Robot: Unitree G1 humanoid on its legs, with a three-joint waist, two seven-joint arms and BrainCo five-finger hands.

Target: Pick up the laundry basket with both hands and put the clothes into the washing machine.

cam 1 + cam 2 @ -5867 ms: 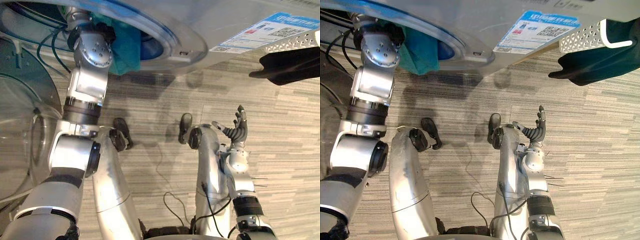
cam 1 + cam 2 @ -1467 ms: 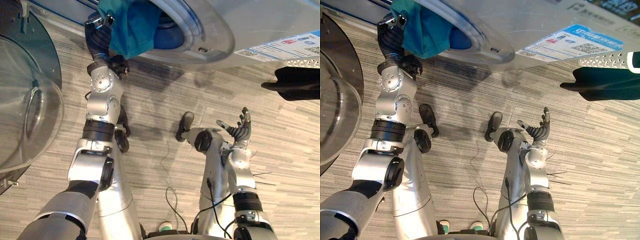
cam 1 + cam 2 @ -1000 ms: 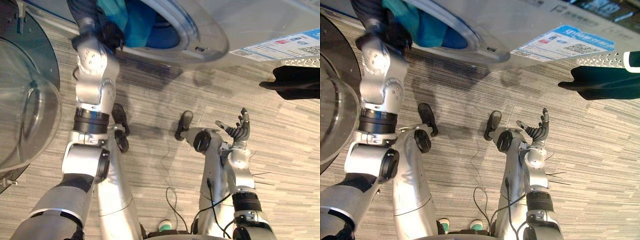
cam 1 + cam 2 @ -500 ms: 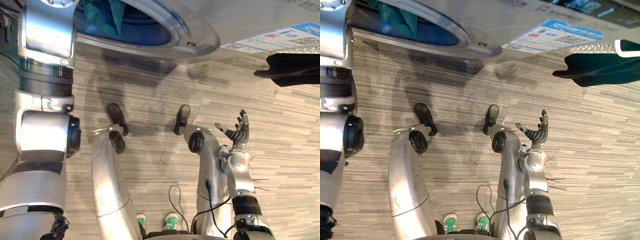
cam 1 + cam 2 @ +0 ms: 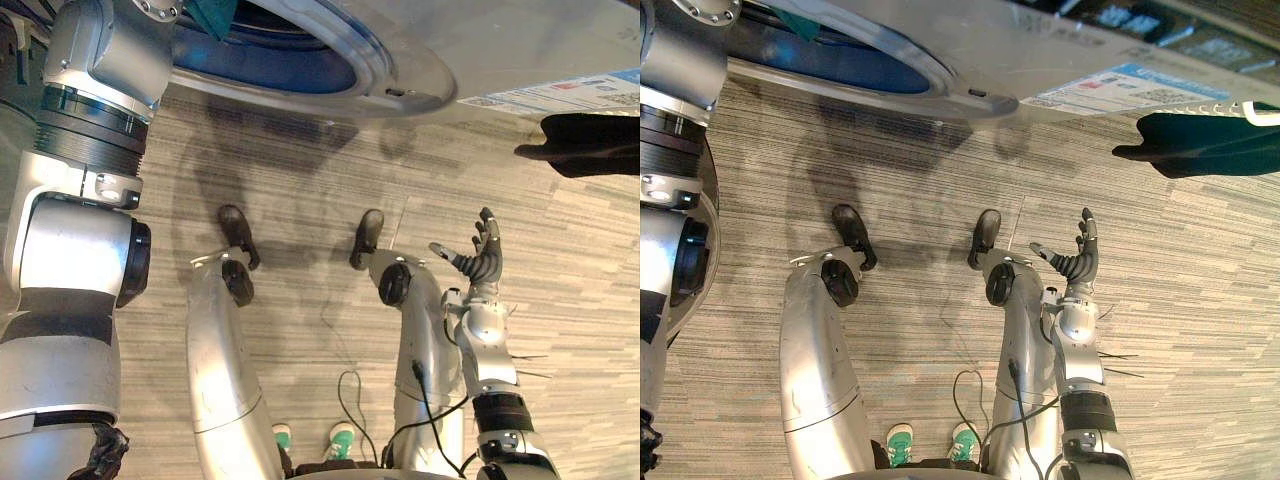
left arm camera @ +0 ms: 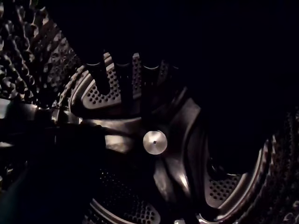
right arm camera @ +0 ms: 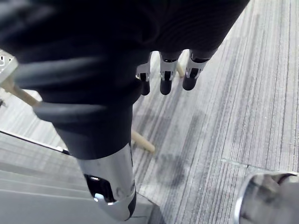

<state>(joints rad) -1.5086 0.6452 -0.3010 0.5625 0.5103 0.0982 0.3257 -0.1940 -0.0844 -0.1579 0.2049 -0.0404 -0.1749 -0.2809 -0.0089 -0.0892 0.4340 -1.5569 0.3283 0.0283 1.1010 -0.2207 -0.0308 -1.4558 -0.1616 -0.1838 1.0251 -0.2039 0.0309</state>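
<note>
- The right hand [image 5: 484,262] hangs palm inward over the striped grey floor [image 5: 585,310], fingers spread, thumb apart, holding nothing.
- A person's green-and-white shoes [image 5: 899,440] stand on that floor at the eye views' lower edge.
- The left arm [image 5: 95,150] extends up into the round door opening of the washing machine [image 5: 500,45]. The left hand is inside, its fingers spread.
- 1 teal garment [image 5: 212,12] lies at the opening's edge, just beside that arm.
- The left wrist view looks into the dark perforated drum [image 6: 117,88], with a shiny hub [image 6: 154,141] at its centre.
- Far right, 1 dark garment [image 5: 1200,148] hangs over the white rim of the laundry basket [image 5: 1258,106], beside the machine.
</note>
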